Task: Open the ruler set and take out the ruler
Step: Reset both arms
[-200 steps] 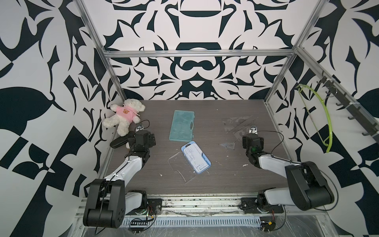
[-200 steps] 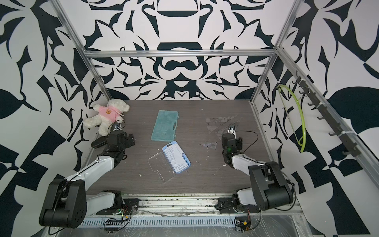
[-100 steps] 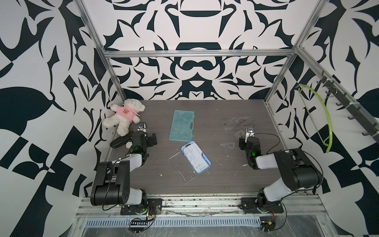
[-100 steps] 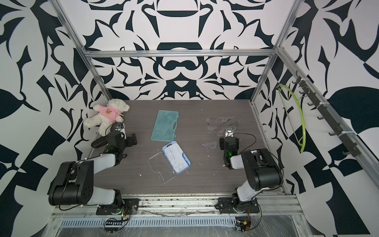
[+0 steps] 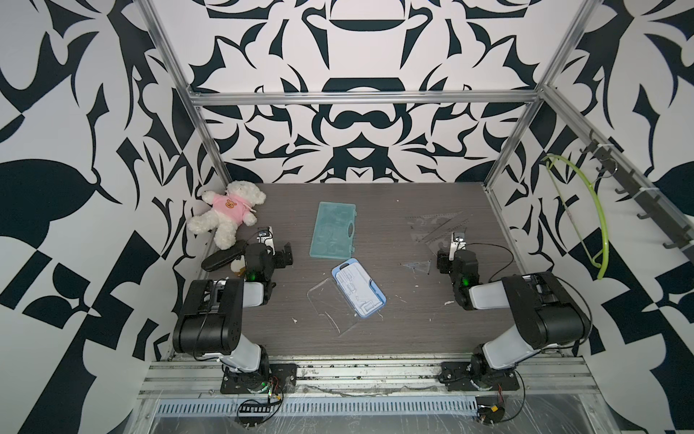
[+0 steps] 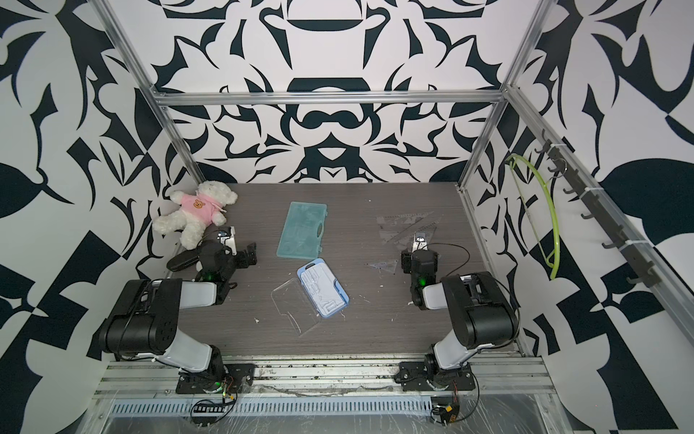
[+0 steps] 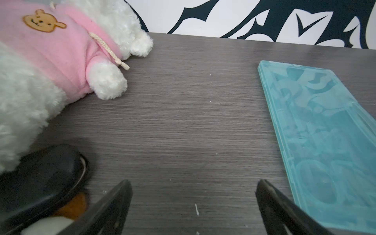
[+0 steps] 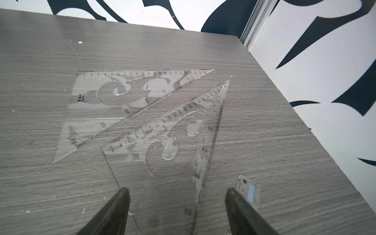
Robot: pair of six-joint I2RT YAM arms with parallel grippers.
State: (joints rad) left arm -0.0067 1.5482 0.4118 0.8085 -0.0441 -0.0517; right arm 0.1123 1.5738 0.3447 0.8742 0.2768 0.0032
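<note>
Both arms have folded back since a second ago, elbows raised over their bases, while the two grippers stay close to their former places.

Left gripper point(image 7: 193, 185): jaws fully apart and holding nothing, with bare table point(image 7: 183, 122) between the fingers. A closed teal case point(image 7: 325, 142) lies just beside one finger and a dark oblong object point(image 7: 40, 175) beside the other. A white teddy bear point(image 7: 50, 61) in a pink top lies beyond.

Right gripper point(image 8: 177, 191): jaws wide apart, clamped on nothing. Two clear set squares point(image 8: 91, 118) lie flat on the table ahead, long edges beside each other, the nearer one reaching under the gap between the fingers. The end of a short straight ruler point(image 8: 249, 190) shows right against one finger; whether it touches cannot be told.

Ruler set point(image 5: 359, 294): open at mid-table, a blue tray with a white insert, its clear lid point(image 5: 326, 306) flat alongside on the left arm's side. In both top views it lies between the arms, well apart from either gripper. A small clear triangle point(image 5: 417, 266) lies near the right gripper.

Surface: grey wood-grain board with scattered white flecks.

Enclosure: black-and-white patterned walls and an aluminium frame point(image 5: 356, 98), with a hook rail point(image 5: 638, 195) and a green hanger point(image 5: 589, 210) on the right wall.
</note>
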